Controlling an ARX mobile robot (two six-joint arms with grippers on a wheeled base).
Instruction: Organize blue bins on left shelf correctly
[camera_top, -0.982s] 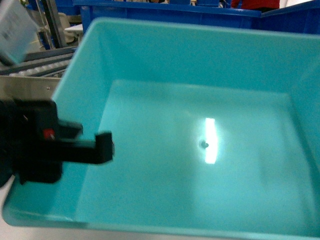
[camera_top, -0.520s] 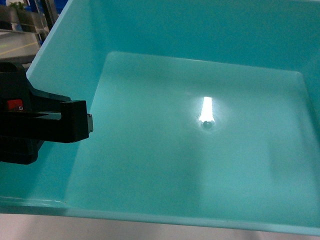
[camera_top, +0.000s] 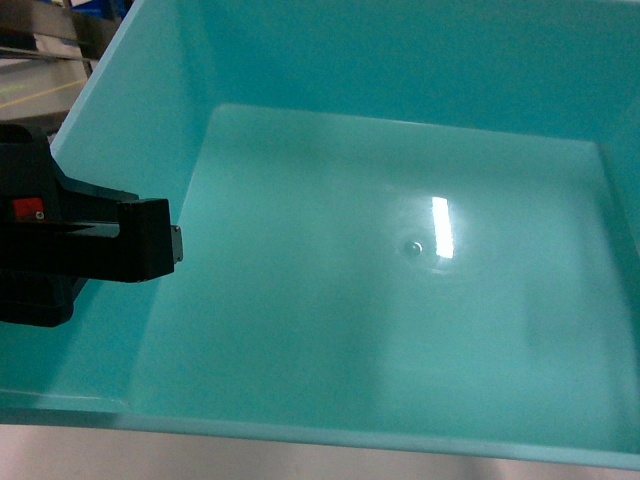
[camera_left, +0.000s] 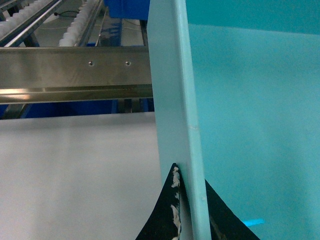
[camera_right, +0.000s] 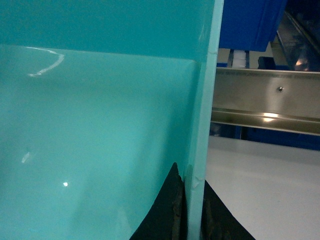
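Note:
One of the blue bins (camera_top: 330, 330), pale turquoise and empty, fills almost the whole head view, held up between both grippers. My left gripper (camera_top: 150, 245) is shut on its left wall, one black finger showing inside the tub. In the left wrist view the jaws of the left gripper (camera_left: 191, 200) pinch that wall's rim of the bin (camera_left: 250, 100). My right gripper (camera_right: 192, 200) is shut the same way on the right wall of the bin (camera_right: 100, 125); it does not show in the head view. The left shelf's steel beam (camera_left: 75, 65) lies just beyond.
White rollers (camera_left: 80, 27) run on tracks behind the steel beam. A dark blue crate (camera_right: 250, 22) stands on the rack above another steel beam (camera_right: 265, 100). A white flat surface (camera_left: 75, 170) lies below the bin. A strip of the rack (camera_top: 50, 40) shows at the head view's top left.
The bin has come closer and higher in the head view, now hiding the dark blue crates and most of the rack. The light glint on its floor has slid right. Both grips hold.

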